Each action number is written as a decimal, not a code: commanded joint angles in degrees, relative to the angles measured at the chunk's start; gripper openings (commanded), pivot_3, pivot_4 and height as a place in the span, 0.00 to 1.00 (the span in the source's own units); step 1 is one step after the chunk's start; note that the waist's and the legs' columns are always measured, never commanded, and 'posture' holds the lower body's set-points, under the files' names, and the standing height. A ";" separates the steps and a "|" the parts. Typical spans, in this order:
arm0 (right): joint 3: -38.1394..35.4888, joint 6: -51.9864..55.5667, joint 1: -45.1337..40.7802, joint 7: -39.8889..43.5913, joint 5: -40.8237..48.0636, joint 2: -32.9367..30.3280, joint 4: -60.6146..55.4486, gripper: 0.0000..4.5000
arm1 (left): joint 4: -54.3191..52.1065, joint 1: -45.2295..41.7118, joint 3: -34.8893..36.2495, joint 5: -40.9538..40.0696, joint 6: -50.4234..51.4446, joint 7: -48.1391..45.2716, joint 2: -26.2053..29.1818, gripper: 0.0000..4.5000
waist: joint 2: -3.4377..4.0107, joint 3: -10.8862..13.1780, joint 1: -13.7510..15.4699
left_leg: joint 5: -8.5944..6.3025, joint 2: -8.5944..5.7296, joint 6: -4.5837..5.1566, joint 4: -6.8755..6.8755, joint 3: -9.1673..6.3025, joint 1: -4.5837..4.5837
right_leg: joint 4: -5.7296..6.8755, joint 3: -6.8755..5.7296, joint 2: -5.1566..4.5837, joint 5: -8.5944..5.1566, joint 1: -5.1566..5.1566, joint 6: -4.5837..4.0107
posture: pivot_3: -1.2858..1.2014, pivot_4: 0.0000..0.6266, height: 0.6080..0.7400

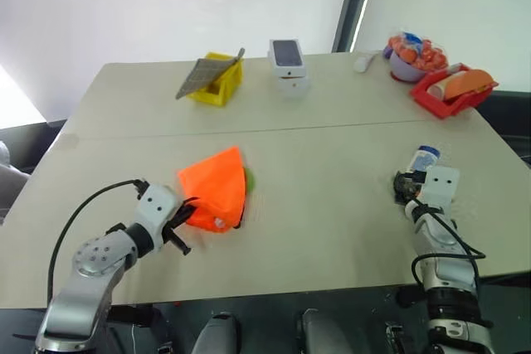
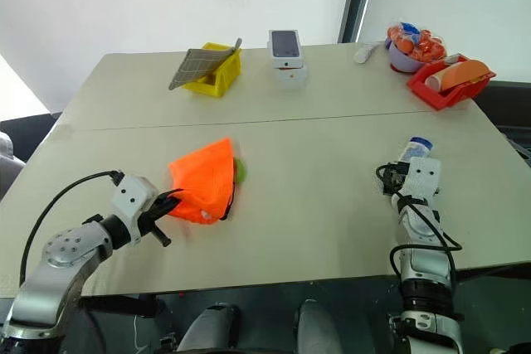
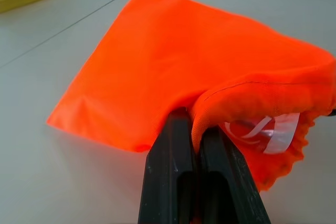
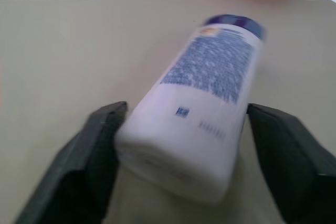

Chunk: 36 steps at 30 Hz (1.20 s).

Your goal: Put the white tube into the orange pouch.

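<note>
The orange pouch (image 1: 217, 188) lies on the near left of the table, a green ring (image 1: 249, 180) peeking out from behind it. My left gripper (image 1: 189, 209) is shut on the pouch's gathered rim, and in the left wrist view the fabric (image 3: 184, 61) is pinched between the two black fingers (image 3: 173, 145). The white tube (image 1: 425, 157) with its blue label lies on the table at the near right. My right gripper (image 4: 186, 111) sits around the tube (image 4: 205, 98), one finger pressed against each side.
Along the far edge stand a yellow bin with a grey pad (image 1: 217, 80), a phone on a white box (image 1: 288, 60), a small white lump (image 1: 363, 62), a purple bowl of orange snacks (image 1: 408, 60) and a red tray (image 1: 452, 89). Bare table lies between pouch and tube.
</note>
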 commanded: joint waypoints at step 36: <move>28.28 20.90 14.50 49.48 24.75 -13.73 -43.28 0.41 | 4.26 -13.36 2.81 -23.64 11.06 -2.69 -2.75 0.00 | -0.50 0.33 0.28 | -0.01 0.00 -0.02 0.03 -0.07 -0.05 | -0.06 -0.04 0.00 -0.15 -0.04 0.24 | 0.52 0.24 1.00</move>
